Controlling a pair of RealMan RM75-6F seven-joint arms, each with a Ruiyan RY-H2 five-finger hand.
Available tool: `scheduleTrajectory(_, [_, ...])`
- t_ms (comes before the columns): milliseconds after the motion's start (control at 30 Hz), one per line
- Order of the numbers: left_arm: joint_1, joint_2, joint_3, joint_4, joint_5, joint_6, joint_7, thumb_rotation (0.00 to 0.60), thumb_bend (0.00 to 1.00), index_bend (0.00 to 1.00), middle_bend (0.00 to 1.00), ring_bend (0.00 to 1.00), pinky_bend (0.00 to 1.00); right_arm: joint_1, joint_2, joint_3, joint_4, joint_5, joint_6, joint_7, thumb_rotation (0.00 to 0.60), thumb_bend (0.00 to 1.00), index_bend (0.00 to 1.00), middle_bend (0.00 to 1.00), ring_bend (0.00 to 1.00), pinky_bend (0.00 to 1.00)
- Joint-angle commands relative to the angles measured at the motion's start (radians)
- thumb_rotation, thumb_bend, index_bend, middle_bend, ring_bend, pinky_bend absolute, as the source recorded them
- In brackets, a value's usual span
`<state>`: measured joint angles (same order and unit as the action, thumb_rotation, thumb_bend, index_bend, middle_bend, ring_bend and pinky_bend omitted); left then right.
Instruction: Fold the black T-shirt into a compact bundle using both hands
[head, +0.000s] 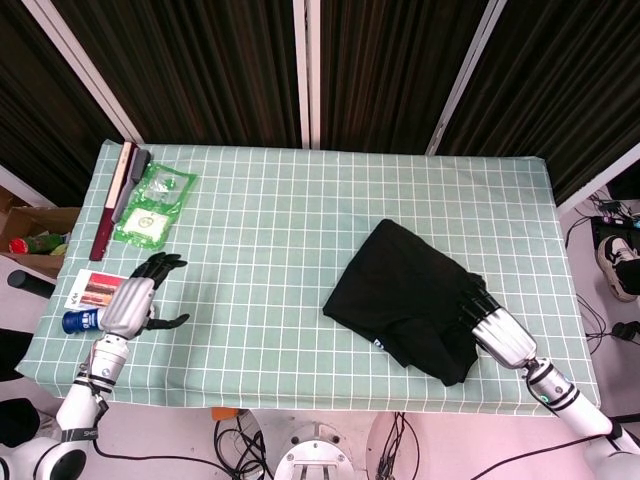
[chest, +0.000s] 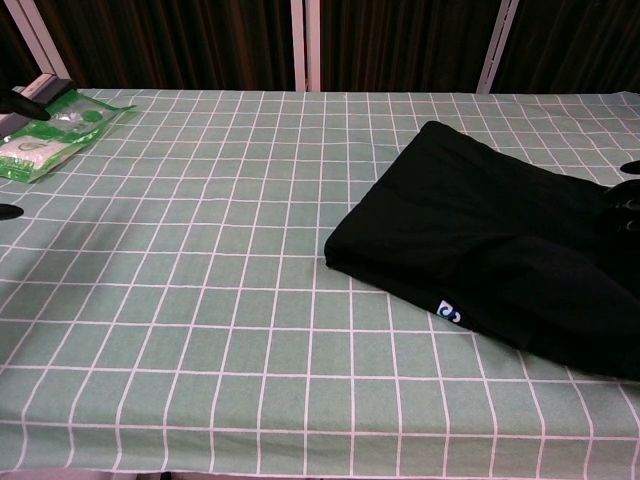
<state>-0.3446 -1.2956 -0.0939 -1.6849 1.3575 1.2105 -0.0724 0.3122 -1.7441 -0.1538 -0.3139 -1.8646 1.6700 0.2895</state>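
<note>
The black T-shirt (head: 405, 300) lies folded on the right half of the green checked table (head: 260, 260); in the chest view the T-shirt (chest: 490, 245) shows a small blue label on its near edge. My right hand (head: 497, 334) lies at the shirt's right edge, its fingers curling closed on the cloth and their tips lost against the black. Only dark fingertips (chest: 628, 198) of that hand show at the chest view's right border. My left hand (head: 135, 304) hovers over the table's left side with its fingers apart, holding nothing, far from the shirt.
Green packets (head: 152, 206) and a long dark red box (head: 110, 205) lie at the far left corner. A printed card (head: 93, 288) and a small blue object (head: 76, 321) sit by the left hand. The table's near edge runs just below both hands.
</note>
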Motion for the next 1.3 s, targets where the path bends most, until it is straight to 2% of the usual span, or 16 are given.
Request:
scheduleTrajectory(33, [0.0,0.003,-0.001,-0.002,-0.002,0.0,0.0,0.6,0.14,0.2,0.12,0.06,0.15,-0.021,0.052,0.01,-0.024,0.016,0.087,0.012,0.6,0.53,0.52,0.34,0.16,0.13])
scheduleTrajectory(133, [-0.001,0.007,-0.005,-0.006,-0.006,0.001,0.001,0.6,0.14,0.2,0.12,0.06,0.15,-0.031,0.12,0.026,-0.07,0.027,0.179,0.012,0.6,0.53,0.53,0.35,0.16,0.14])
scheduleTrajectory(233, [-0.004,0.009,-0.008,-0.01,-0.007,-0.002,0.004,0.6,0.14,0.2,0.12,0.06,0.15,-0.007,0.183,0.036,-0.136,0.022,0.226,-0.013,0.6,0.54,0.54,0.36,0.17,0.16])
scheduleTrajectory(333, [-0.01,0.011,-0.008,-0.013,-0.006,-0.011,0.009,0.6,0.14,0.2,0.12,0.06,0.15,0.049,0.239,0.04,-0.236,0.004,0.202,-0.071,0.6,0.55,0.54,0.35,0.17,0.17])
scheduleTrajectory(400, [-0.014,0.013,-0.009,-0.015,-0.008,-0.016,0.011,0.6,0.14,0.2,0.12,0.06,0.15,0.097,0.273,0.038,-0.322,-0.011,0.148,-0.114,0.6,0.57,0.54,0.35,0.17,0.17])
scheduleTrajectory(533, [-0.017,0.019,-0.007,-0.018,-0.014,-0.025,0.016,0.6,0.14,0.2,0.12,0.06,0.15,0.231,0.355,0.046,-0.574,-0.042,-0.049,-0.26,0.6,0.57,0.54,0.36,0.17,0.17])
scheduleTrajectory(633, [-0.016,0.023,-0.004,-0.019,-0.015,-0.027,0.017,0.6,0.14,0.2,0.12,0.06,0.15,0.317,0.398,0.062,-0.724,-0.043,-0.206,-0.348,0.6,0.57,0.57,0.36,0.17,0.18])
scheduleTrajectory(733, [-0.012,0.025,0.0,-0.016,-0.018,-0.027,0.012,0.6,0.14,0.2,0.12,0.06,0.15,0.385,0.415,0.087,-0.821,-0.021,-0.345,-0.412,0.6,0.57,0.58,0.36,0.17,0.18])
scheduleTrajectory(867, [-0.01,0.023,0.005,-0.004,-0.021,-0.032,-0.002,0.6,0.14,0.2,0.12,0.06,0.15,0.457,0.398,0.113,-0.872,0.003,-0.491,-0.464,0.6,0.57,0.59,0.36,0.17,0.17])
scheduleTrajectory(967, [-0.008,0.022,0.01,0.005,-0.017,-0.036,-0.012,0.6,0.14,0.2,0.12,0.06,0.15,0.505,0.37,0.127,-0.871,0.01,-0.574,-0.5,0.6,0.57,0.6,0.36,0.17,0.18])
scheduleTrajectory(1167, [-0.007,0.017,0.018,0.02,-0.009,-0.043,-0.037,0.6,0.14,0.2,0.12,0.06,0.15,0.578,0.289,0.147,-0.828,0.017,-0.671,-0.528,0.6,0.57,0.6,0.36,0.17,0.17])
scheduleTrajectory(1300, [-0.003,0.014,0.026,0.027,0.003,-0.041,-0.049,0.6,0.14,0.2,0.12,0.06,0.15,0.602,0.216,0.142,-0.771,0.025,-0.726,-0.56,0.6,0.48,0.54,0.34,0.17,0.14])
